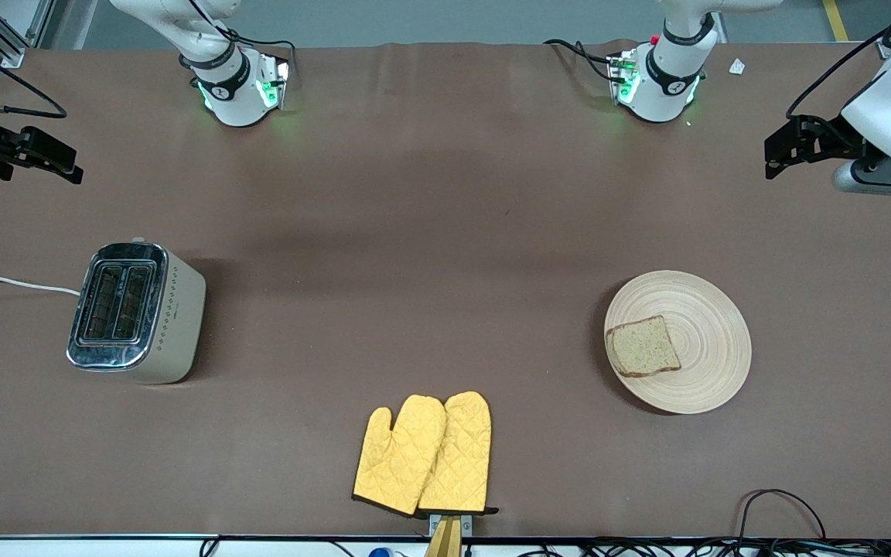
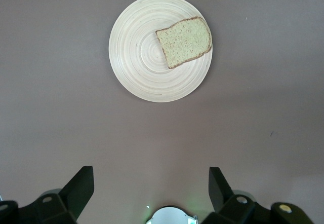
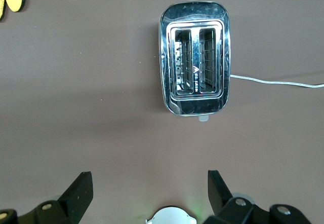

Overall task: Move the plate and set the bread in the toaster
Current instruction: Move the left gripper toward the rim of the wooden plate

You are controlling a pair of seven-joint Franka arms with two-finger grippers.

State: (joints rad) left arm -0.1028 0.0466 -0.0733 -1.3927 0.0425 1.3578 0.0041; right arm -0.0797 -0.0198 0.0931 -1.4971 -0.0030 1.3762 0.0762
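Note:
The light wooden plate (image 1: 677,341) lies toward the left arm's end of the table, with the slice of brown bread (image 1: 642,347) on its edge nearest the table's middle. Both also show in the left wrist view: plate (image 2: 142,62), bread (image 2: 184,41). The beige toaster (image 1: 136,311) with empty chrome slots stands toward the right arm's end; it also shows in the right wrist view (image 3: 195,57). My left gripper (image 1: 782,151) hangs open and empty high over the table's end. My right gripper (image 1: 59,158) hangs open and empty high above the toaster's end.
A pair of yellow oven mitts (image 1: 424,452) lies near the table's front edge, midway between toaster and plate. The toaster's white cord (image 1: 12,284) runs off the right arm's end. Black cables (image 1: 778,510) lie at the front edge below the plate.

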